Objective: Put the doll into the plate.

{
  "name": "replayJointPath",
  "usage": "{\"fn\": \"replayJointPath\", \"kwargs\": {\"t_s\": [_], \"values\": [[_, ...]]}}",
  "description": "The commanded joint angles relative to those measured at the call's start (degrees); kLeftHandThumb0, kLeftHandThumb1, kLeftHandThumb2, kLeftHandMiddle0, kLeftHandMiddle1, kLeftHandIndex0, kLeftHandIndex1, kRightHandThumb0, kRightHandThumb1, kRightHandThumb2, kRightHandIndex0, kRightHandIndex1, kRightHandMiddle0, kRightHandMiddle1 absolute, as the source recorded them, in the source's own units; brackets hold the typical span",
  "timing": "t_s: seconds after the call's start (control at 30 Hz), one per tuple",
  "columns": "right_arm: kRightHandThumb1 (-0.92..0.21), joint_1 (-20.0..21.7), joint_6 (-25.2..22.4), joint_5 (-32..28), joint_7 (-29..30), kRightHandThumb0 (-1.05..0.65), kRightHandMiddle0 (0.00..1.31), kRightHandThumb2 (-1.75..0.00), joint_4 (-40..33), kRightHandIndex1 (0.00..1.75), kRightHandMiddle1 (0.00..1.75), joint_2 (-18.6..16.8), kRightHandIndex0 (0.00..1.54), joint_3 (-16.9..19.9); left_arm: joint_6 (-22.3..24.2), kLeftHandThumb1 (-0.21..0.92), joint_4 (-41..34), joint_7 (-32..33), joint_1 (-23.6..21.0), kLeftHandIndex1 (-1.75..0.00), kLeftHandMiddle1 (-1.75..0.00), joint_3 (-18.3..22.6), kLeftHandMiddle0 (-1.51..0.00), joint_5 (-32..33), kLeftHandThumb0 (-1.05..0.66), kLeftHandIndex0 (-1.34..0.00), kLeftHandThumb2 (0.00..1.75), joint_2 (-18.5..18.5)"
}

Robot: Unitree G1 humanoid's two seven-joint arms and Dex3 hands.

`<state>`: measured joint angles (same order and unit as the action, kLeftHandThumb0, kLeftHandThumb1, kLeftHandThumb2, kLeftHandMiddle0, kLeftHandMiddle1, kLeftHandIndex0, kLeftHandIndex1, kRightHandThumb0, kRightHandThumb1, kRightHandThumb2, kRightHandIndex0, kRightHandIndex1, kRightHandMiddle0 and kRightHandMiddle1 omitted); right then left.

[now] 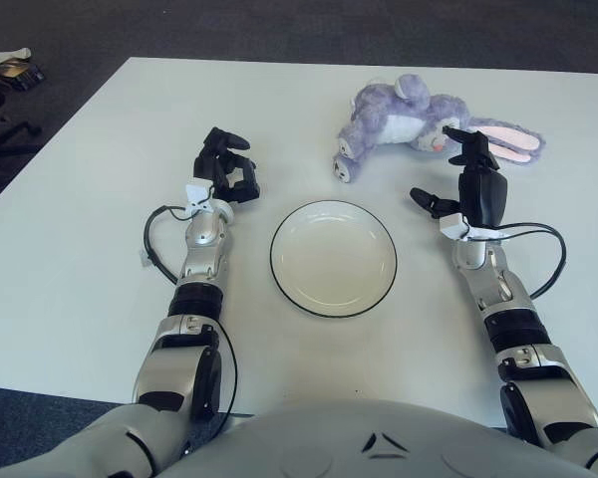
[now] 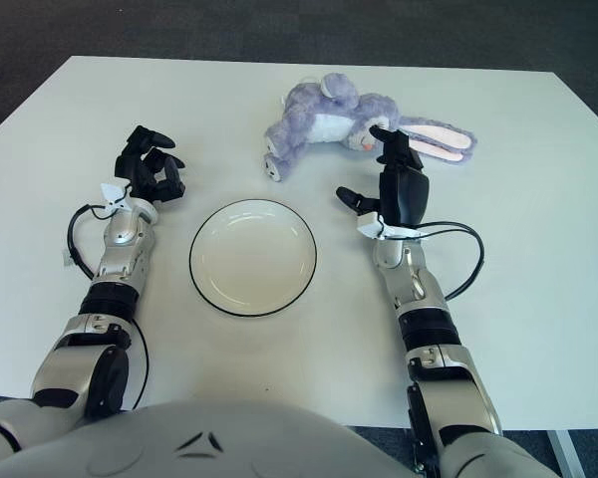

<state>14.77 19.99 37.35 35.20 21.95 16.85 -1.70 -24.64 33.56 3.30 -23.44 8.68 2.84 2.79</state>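
Note:
A purple plush bunny doll [image 1: 404, 121] with pink-lined ears lies on its side at the back of the white table, behind and to the right of the plate. The white plate [image 1: 284, 235] with a dark rim sits empty in the middle. My right hand [image 1: 468, 184] is raised just in front of the doll's head, fingers spread open and pointing at it, holding nothing. My left hand [image 1: 226, 167] shows to the left of the plate, its fingers curled with nothing in them.
A black cable loops beside each forearm [image 1: 157, 242] [image 1: 548, 261]. The table's left edge [image 1: 55, 134] borders dark carpet, where some clutter [image 1: 10, 70] lies at the far left corner.

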Motion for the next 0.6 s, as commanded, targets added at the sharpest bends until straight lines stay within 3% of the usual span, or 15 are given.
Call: {"fn": "replayJointPath", "kwargs": {"t_s": [0.0,0.27,0.43,0.57], "values": [[0.01,-1.08,-1.94,0.11,-1.38,-0.38,0.0,-1.24,-3.09,0.79,0.79,1.44,0.0,0.16,-0.85,0.28,2.71,-0.65,3.03,-1.75,-1.75,-0.36,-0.53,-0.29,-0.01,-0.51,1.37,-0.22],[0.05,-1.02,-2.82,-0.43,-4.25,-0.31,0.0,-1.27,-10.24,0.91,0.73,2.43,0.0,0.51,-2.78,0.28,3.75,0.23,2.87,-1.75,-1.75,-0.51,-0.53,-1.17,-0.01,-0.52,1.37,-0.13],[0.07,-0.54,-1.49,0.48,-3.73,-0.33,0.0,-1.28,-11.44,1.14,0.75,4.13,0.0,0.53,-3.84,0.27,4.7,0.2,2.64,-1.75,-1.75,-0.59,-0.53,-1.33,-0.01,-0.52,1.38,-0.05],[0.07,-0.16,-1.53,1.75,-2.65,-0.34,0.0,-1.28,-12.32,1.14,0.69,5.05,0.0,0.61,-4.6,0.27,5.67,0.44,2.3,-1.75,-1.75,-0.57,-0.54,-1.52,-0.01,-0.52,1.39,0.08]]}}
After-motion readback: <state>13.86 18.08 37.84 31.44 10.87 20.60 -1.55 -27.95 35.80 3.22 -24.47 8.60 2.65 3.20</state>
